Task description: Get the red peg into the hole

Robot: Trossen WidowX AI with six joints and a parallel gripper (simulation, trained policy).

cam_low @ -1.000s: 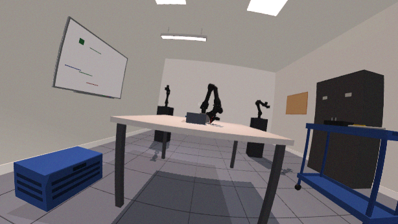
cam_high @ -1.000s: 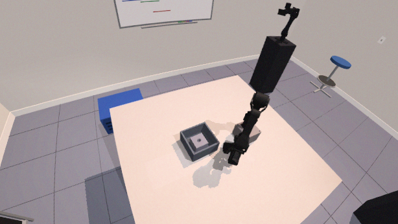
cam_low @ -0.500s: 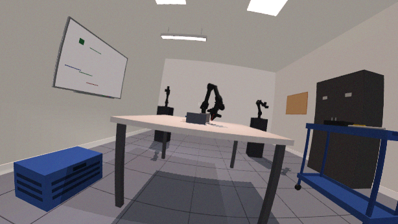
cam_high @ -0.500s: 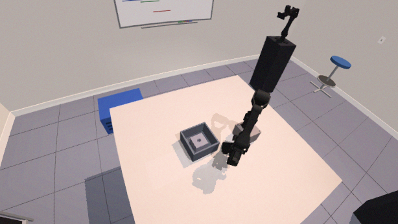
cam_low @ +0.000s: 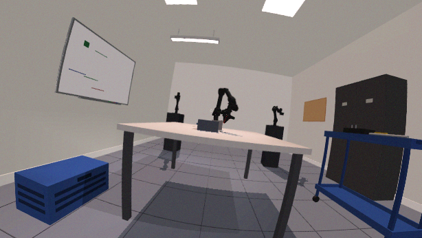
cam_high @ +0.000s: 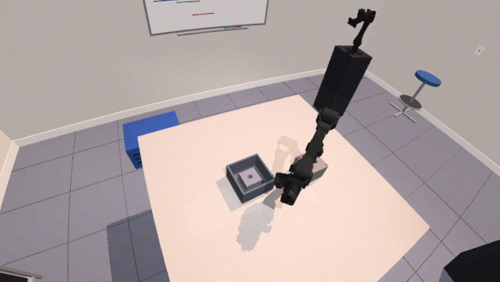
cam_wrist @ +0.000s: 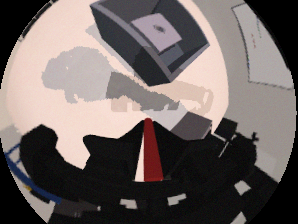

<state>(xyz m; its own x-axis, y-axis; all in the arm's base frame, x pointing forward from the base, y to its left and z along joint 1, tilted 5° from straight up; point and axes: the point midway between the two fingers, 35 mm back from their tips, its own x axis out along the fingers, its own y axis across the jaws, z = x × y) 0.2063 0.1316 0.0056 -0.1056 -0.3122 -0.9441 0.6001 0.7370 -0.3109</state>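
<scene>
A red peg [cam_wrist: 153,157] is gripped in the claw [cam_high: 282,191] [cam_low: 227,118] [cam_wrist: 148,123] of a black arm [cam_high: 317,143] [cam_low: 223,93], held above a pale tabletop [cam_high: 195,228] [cam_low: 213,134] [cam_wrist: 30,95] beside an open gray box [cam_high: 257,195] [cam_low: 205,125] [cam_wrist: 120,42]. In the exterior view, the peg is seen tilted, outside the box. At the bottom of the box, a light plate [cam_high: 246,182] [cam_wrist: 149,31] is shown with its hole unfilled. A gray-brown block [cam_high: 318,170] [cam_wrist: 192,125] is partly hidden by the arm, on the side of the box where the claw is held.

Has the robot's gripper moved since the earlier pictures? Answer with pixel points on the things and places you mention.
Yes. In the exterior view, the gripper [cam_high: 286,188] [cam_low: 225,118] [cam_wrist: 148,123] has risen, judged against the open box [cam_high: 258,194] [cam_low: 207,125] [cam_wrist: 120,47] on the table [cam_high: 326,228] [cam_low: 213,138] [cam_wrist: 30,100].
</scene>
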